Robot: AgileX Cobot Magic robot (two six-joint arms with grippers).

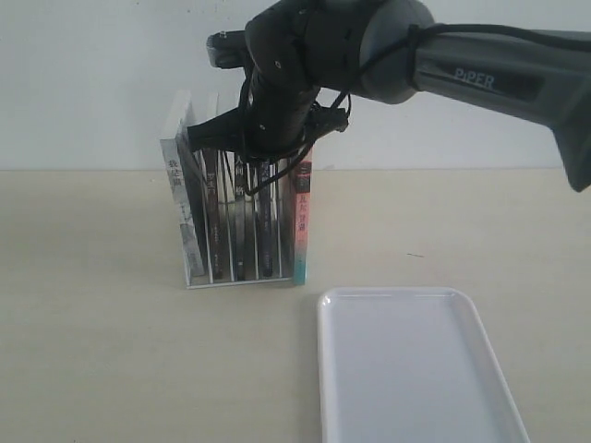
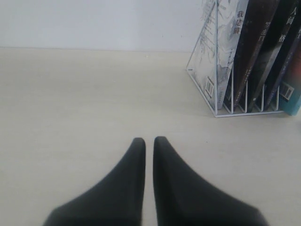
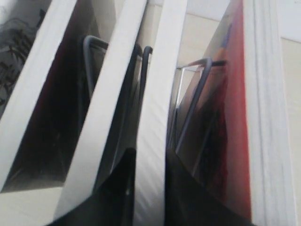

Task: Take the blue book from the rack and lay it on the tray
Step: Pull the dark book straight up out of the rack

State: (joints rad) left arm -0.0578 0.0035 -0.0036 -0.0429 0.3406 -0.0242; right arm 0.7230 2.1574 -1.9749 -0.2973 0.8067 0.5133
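The silver wire rack (image 1: 235, 280) stands on the table at the back left and holds several upright books. The blue book (image 1: 265, 221), with a dark blue spine, is second from the rack's right end, next to the pink-and-teal-spined book (image 1: 302, 221). My right gripper (image 3: 149, 153) reaches down onto the book tops from above. Its fingers press both faces of the blue book's white page edge (image 3: 153, 108). The white tray (image 1: 406, 369) lies empty at the front right. My left gripper (image 2: 149, 140) is shut and empty, low over the table to the rack's left.
A white-covered book (image 1: 175, 198) leans at the rack's left end, with black-spined books (image 1: 238, 217) between it and the blue one. A wire divider (image 3: 200, 84) stands close beside the held book. The right arm (image 1: 480, 74) stretches in from the upper right.
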